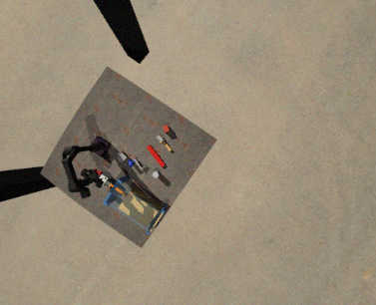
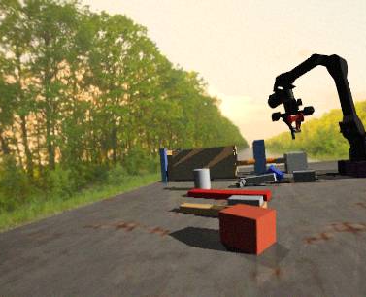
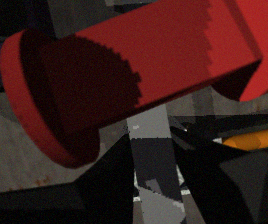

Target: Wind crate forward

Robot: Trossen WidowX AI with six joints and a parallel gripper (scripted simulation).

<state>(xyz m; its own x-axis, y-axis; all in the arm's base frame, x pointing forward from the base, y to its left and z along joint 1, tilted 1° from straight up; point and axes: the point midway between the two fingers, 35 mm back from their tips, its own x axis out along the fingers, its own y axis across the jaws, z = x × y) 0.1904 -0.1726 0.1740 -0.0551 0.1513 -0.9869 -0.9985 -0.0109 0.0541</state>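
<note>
My gripper (image 1: 102,177) (image 2: 295,128) (image 3: 149,136) is shut on the winch handle, a red grip (image 3: 135,62) with a grey bar that runs between the black fingers. It is held in the air above the winch, a grey box (image 2: 295,161). The handle's square key is hidden. An orange strap (image 1: 116,188) (image 2: 274,160) (image 3: 257,139) runs from the winch to the crate (image 2: 203,162), which sits flat in the clear-panelled cubby. A blue frame post (image 2: 259,156) stands at the mouth. In the exterior view a gap shows between crate front and post.
A grey tool with a blue end (image 1: 131,162) (image 2: 276,173), a grey block (image 1: 123,156) (image 2: 304,176), a silver cylinder (image 1: 156,174) (image 2: 202,179), a red bar (image 1: 157,155) (image 2: 229,194), a wooden-handled tool (image 1: 169,148) (image 2: 203,209) and a red block (image 1: 167,129) (image 2: 242,228) lie beside the cubby.
</note>
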